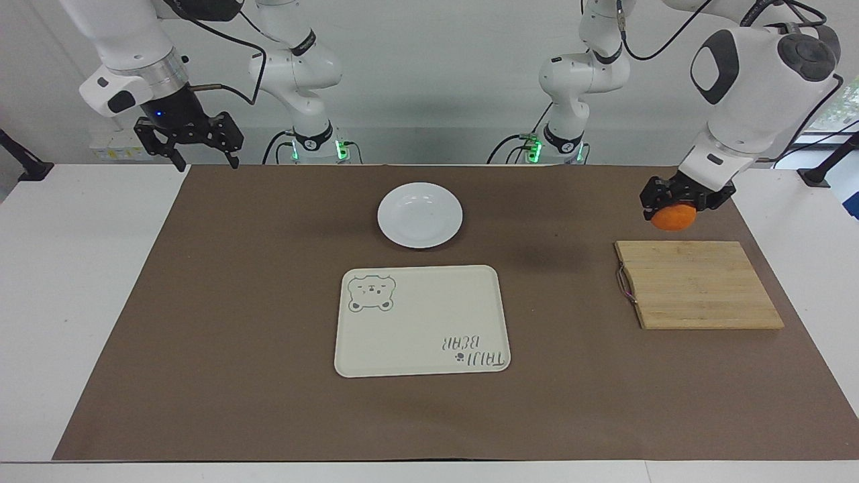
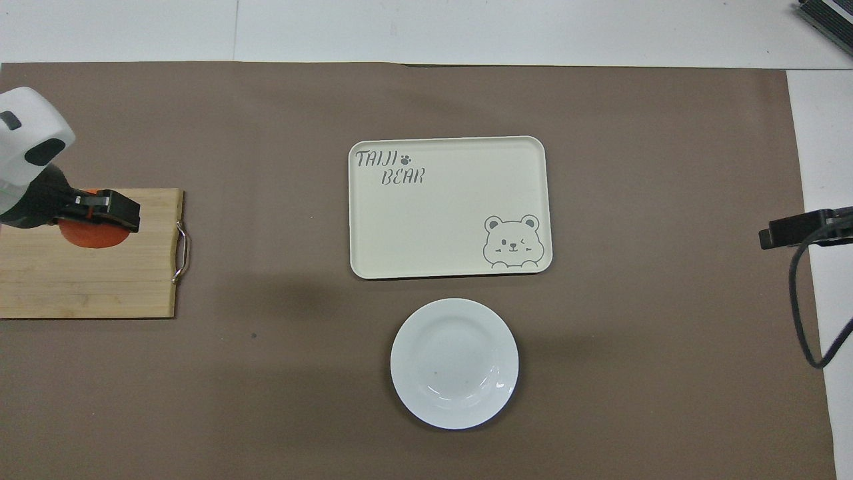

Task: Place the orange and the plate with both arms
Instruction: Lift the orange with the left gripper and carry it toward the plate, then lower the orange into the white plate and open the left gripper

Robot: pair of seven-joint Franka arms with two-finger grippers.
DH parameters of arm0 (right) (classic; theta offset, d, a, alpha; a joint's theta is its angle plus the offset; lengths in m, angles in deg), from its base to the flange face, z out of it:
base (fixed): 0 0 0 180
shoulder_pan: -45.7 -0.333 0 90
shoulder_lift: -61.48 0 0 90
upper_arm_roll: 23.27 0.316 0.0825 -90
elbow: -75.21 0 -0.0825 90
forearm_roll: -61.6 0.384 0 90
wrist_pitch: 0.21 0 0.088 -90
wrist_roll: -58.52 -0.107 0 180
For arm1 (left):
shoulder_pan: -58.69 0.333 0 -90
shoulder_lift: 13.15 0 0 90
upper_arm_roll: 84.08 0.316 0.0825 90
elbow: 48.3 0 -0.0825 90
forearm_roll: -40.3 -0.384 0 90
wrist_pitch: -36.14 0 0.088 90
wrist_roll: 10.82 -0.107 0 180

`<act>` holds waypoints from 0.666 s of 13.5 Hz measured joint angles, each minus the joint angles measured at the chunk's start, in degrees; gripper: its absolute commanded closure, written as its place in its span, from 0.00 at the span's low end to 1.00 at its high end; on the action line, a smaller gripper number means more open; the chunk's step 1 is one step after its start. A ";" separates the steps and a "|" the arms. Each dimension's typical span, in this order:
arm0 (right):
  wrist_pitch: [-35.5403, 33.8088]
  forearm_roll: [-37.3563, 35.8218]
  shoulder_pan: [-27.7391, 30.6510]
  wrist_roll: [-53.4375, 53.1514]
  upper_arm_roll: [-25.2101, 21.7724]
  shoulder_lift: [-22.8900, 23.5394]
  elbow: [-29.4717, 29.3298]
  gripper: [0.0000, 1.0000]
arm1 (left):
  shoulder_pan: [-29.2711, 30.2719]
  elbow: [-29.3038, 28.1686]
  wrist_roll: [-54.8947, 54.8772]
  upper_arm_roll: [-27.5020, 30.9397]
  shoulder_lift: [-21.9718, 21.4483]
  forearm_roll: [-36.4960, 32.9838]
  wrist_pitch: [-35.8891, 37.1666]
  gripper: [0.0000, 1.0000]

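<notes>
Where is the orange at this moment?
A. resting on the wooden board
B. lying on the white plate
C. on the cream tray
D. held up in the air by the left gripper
D: the left gripper is shut on the orange, lifted clear above the wooden board.

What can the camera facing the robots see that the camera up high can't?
Only the facing view shows much of the two arms, and the right gripper open, waiting at the right arm's end of the table. It also shows that the orange is up in the air, off the wooden board.

Only the overhead view shows the tray's lettering the right way up.

Both show the left gripper shut on the orange, the bare white plate nearer to the robots than the tray, and the brown mat.
</notes>
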 measured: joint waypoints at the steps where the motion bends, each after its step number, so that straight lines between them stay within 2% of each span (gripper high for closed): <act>1: 0.00 0.00 0.00 0.00 0.00 0.00 0.00 0.00 | -2.28 0.00 3.46 -0.20 -0.23 0.03 0.28 1.00; 6: 0.00 0.00 0.00 0.00 0.00 0.00 0.00 0.00 | -14.19 -0.33 20.07 -0.86 -0.80 0.82 0.47 1.00; 9: 0.00 0.00 0.00 0.00 0.00 0.00 0.00 0.00 | -19.75 -2.31 26.02 -1.01 -2.29 3.57 -0.11 1.00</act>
